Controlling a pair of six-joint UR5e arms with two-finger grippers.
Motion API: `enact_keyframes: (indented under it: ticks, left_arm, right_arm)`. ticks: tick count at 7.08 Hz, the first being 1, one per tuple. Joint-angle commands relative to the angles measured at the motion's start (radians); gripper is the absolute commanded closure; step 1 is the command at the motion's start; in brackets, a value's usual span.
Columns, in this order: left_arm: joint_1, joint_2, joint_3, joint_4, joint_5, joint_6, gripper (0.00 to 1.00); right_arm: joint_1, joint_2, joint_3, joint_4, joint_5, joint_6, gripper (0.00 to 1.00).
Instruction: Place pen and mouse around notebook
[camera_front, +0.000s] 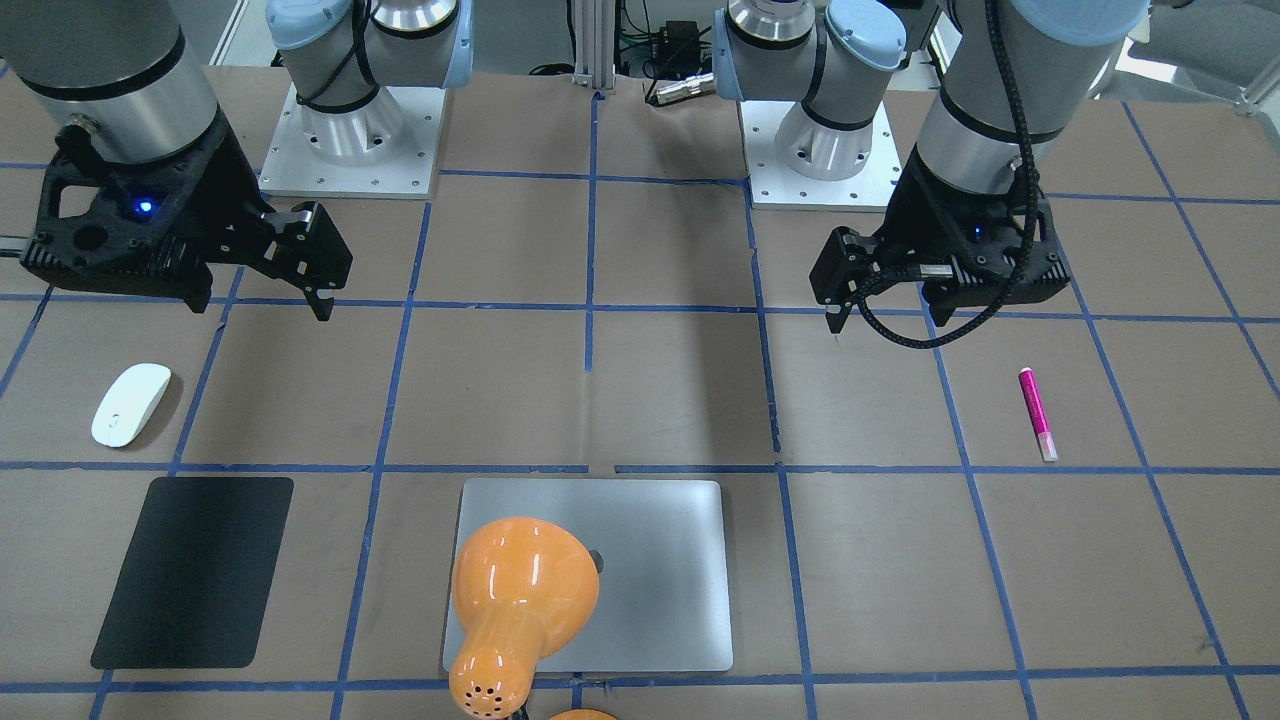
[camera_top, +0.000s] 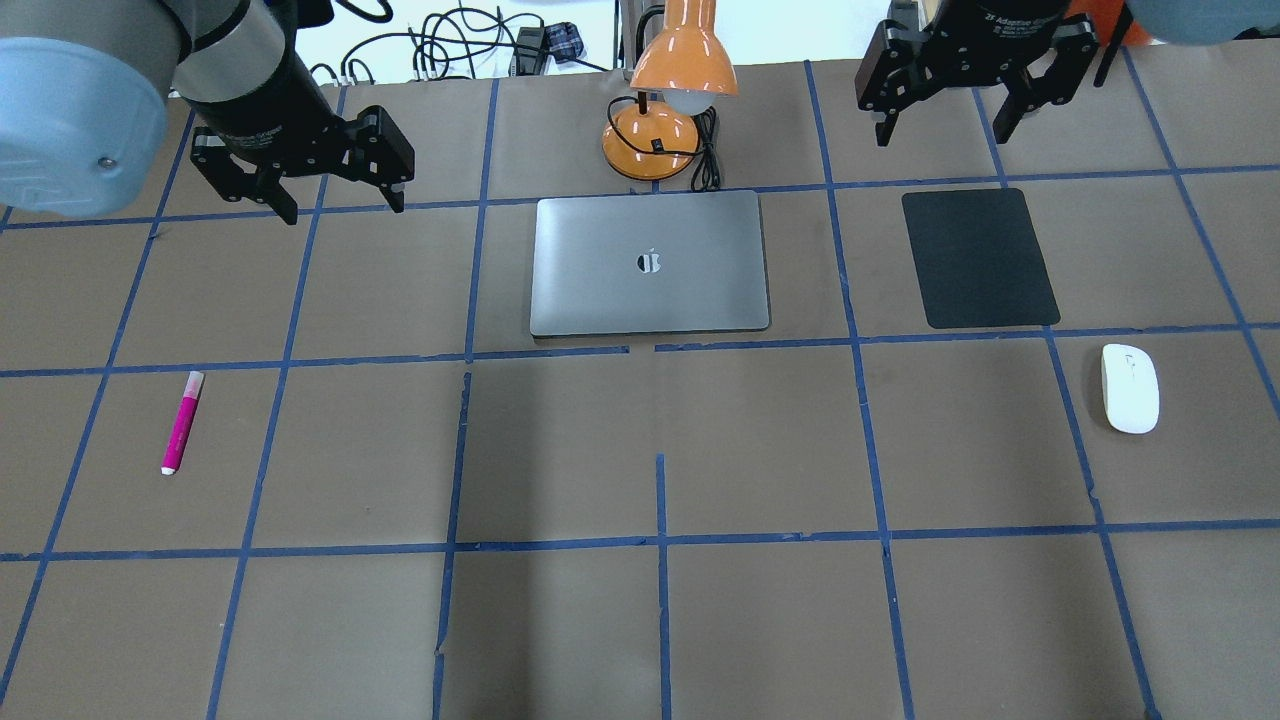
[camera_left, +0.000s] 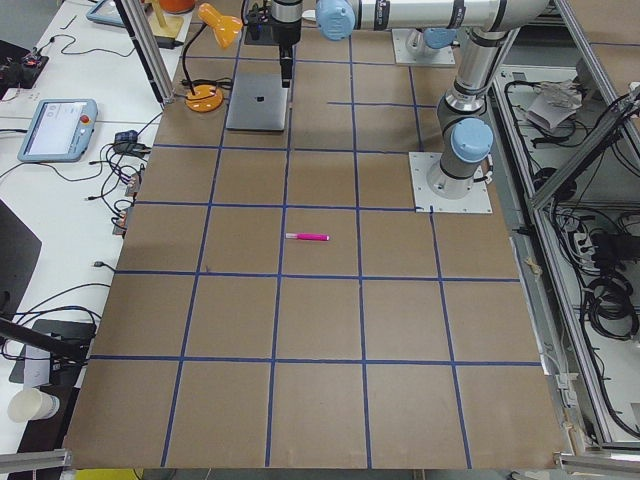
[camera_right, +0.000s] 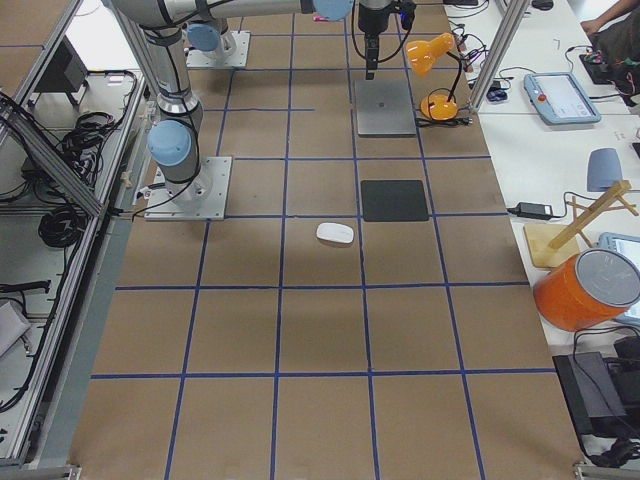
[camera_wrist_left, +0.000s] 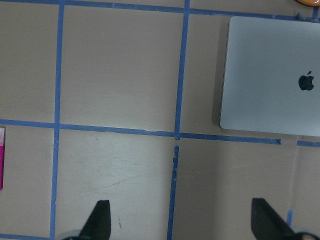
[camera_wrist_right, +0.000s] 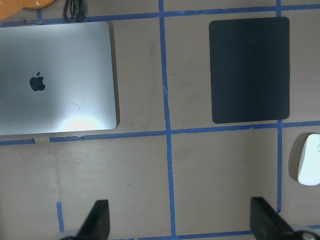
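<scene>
Orange lamp (camera_front: 525, 590) looms over notebook (camera_top: 650, 262); left pincer (camera_top: 345, 210), right pincer (camera_top: 942, 140) hover gaping, empty, probably prepped for pen (camera_top: 183, 422), mouse (camera_top: 1130, 388) outboard of each.

An orange lamp (camera_top: 688, 60), black mat (camera_top: 980, 258) and seemingly a cup (camera_left: 27, 405) show.

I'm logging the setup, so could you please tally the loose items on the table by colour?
Pink: 1, the pen
White: 1, the mouse
Silver-grey: 1, the notebook
Black: 1, the mat
Orange: 1, the lamp
Total: 5
</scene>
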Motion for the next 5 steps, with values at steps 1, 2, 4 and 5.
enact_keyframes:
  ticks: [1,2,4,5]
  left_arm:
    - [0.0,-0.005,0.0,0.001,-0.002,0.0,0.0]
    - [0.0,-0.005,0.0,0.001,-0.001,-0.002,0.0]
    - [0.0,-0.006,0.0,0.001,-0.002,0.0,0.0]
    - [0.0,-0.011,0.002,0.002,-0.002,-0.002,0.0]
  right_arm:
    - [-0.003,0.001,0.005,0.003,-0.003,-0.002,0.0]
    - [-0.009,0.003,0.008,0.001,-0.005,-0.002,0.0]
    - [-0.012,0.005,0.009,-0.003,-0.002,-0.002,0.0]
    - [-0.015,0.006,0.009,-0.008,-0.018,-0.002,0.0]
